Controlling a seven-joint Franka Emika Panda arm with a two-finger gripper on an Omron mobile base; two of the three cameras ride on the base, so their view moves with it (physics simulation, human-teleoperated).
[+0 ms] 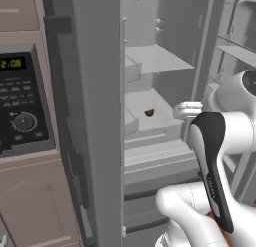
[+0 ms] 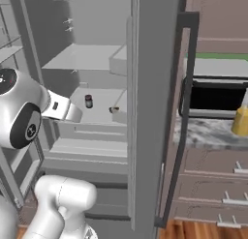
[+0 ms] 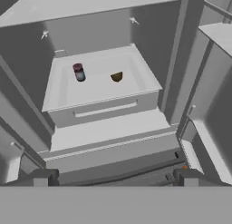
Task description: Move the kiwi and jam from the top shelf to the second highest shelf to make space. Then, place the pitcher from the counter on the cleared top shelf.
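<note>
The fridge stands open. The kiwi (image 3: pixel 117 76) and the jam (image 3: pixel 79 72) both rest on the second highest shelf (image 3: pixel 104 110), the jar upright to the left of the fruit. From the bases I see the kiwi (image 1: pixel 149 112) (image 2: pixel 114 109) and the jam (image 2: pixel 88 101) there too. The top shelf (image 1: pixel 157 58) (image 2: pixel 85 58) (image 3: pixel 81 5) is bare. My gripper (image 3: pixel 114 177) is open, empty, and hangs in front of the fridge, below and back from that shelf. The yellow pitcher (image 2: pixel 240 119) stands on the counter (image 2: pixel 208 134) at the right.
The fridge's side wall and door edge (image 2: pixel 150 112) stand between the shelves and the counter. A dark oven (image 2: pixel 215 95) sits behind the pitcher. A control-panel oven (image 1: pixel 20 106) is left of the fridge. Door bins (image 1: pixel 240 51) hang to the right of the shelves.
</note>
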